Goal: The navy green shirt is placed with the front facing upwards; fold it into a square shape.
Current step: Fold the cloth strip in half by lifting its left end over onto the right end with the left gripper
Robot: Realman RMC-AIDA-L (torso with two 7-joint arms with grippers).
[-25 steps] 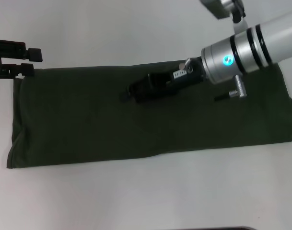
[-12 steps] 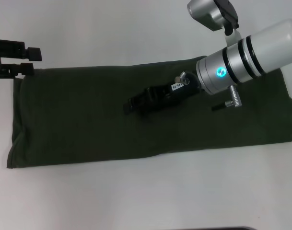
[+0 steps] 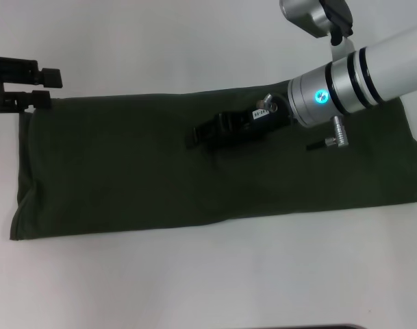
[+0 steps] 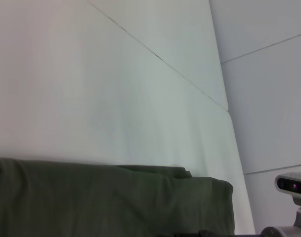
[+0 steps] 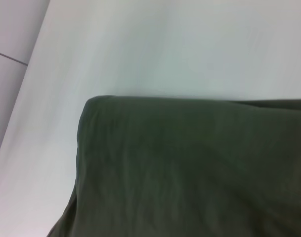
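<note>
Beneath right end effector (image 3: pixel 194 135): navy green shirt (image 3: pixel 126 171), a long band; fingers' state unclear.
Left end effector (image 3: pixel 40 88): beside shirt's corner, state unclear.
Risk: dragging could undo the fold.

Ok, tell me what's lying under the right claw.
Under the right claw lies the navy green shirt, folded into a long band on the white table. Whether the claw touches the cloth, and anything beneath the shirt, is hidden.

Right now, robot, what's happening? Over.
Left gripper parked at far left corner of dark olive-green cotton shirt. Right gripper over the long folded strip's middle. Nothing blocking.
</note>
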